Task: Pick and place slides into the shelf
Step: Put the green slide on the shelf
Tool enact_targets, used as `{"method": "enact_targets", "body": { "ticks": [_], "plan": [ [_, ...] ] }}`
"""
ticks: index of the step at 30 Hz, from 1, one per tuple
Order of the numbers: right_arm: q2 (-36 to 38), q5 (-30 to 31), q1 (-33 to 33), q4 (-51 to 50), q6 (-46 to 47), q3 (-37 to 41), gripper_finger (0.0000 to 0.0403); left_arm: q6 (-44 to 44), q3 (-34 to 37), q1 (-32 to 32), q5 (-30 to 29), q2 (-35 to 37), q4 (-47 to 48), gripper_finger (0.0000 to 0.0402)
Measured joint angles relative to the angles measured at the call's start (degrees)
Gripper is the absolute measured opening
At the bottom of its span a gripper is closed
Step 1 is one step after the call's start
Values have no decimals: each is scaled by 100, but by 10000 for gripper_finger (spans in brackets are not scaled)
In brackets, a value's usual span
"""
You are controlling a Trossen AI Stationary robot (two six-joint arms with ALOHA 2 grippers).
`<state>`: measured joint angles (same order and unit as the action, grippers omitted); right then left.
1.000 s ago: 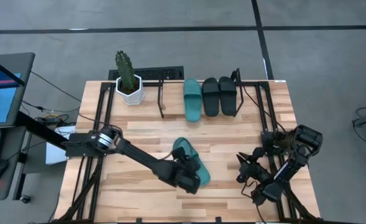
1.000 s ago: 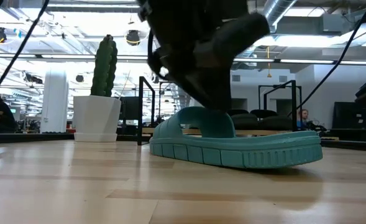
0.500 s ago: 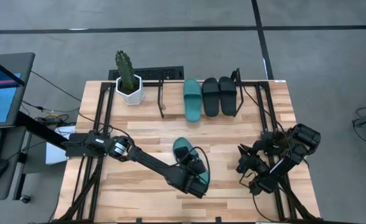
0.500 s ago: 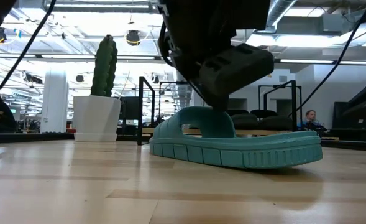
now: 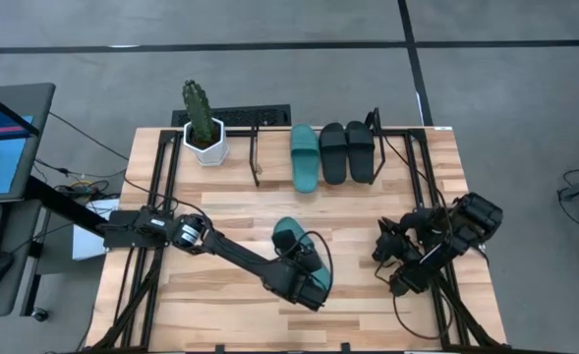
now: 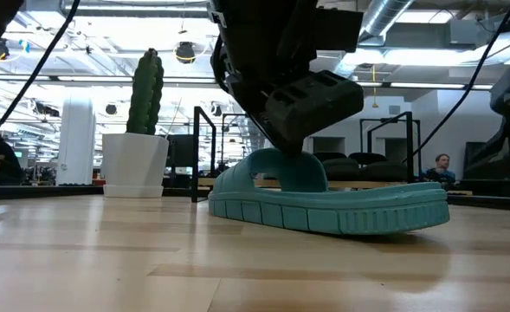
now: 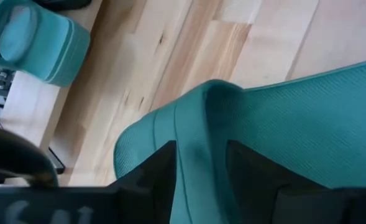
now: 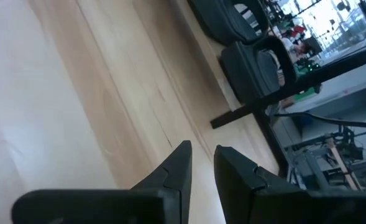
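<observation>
Closest to you on the table, your left gripper is down on the last loose teal slide. Its fingers sit one on each side of the wide strap, partly closed, and they are still closing, not yet pinching it. The slide's sole rests flat on the wood, so it has not been lifted yet. This looks like the grab step for the fourth slide.

A bit farther over, on the right side of the table, your right gripper waits with its fingers close together but with a small gap, holding nothing.

At the far edge, the shelf already has three slides in it: one teal slide and two black slides side by side. There is a free spot between the shelf's left end bracket and the teal one.

Next, you would likely need a firm hold on the strap, then lift straight up and carry the slide to that free spot. Watch the cactus pot just beside the shelf.
</observation>
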<state>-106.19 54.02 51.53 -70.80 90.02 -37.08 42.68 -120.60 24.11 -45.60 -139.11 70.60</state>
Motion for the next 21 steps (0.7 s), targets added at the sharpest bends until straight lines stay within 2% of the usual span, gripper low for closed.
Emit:
{"method": "enact_targets", "body": {
  "ticks": [18, 21],
  "plan": [
    [0, -1, -67, 423, -2, 91, 59, 164, 0, -343, 638, 9, 236, 83],
    [0, -4, -67, 467, -3, 91, 59, 164, -17, -440, 949, -14, 350, 52]
  ]
}}
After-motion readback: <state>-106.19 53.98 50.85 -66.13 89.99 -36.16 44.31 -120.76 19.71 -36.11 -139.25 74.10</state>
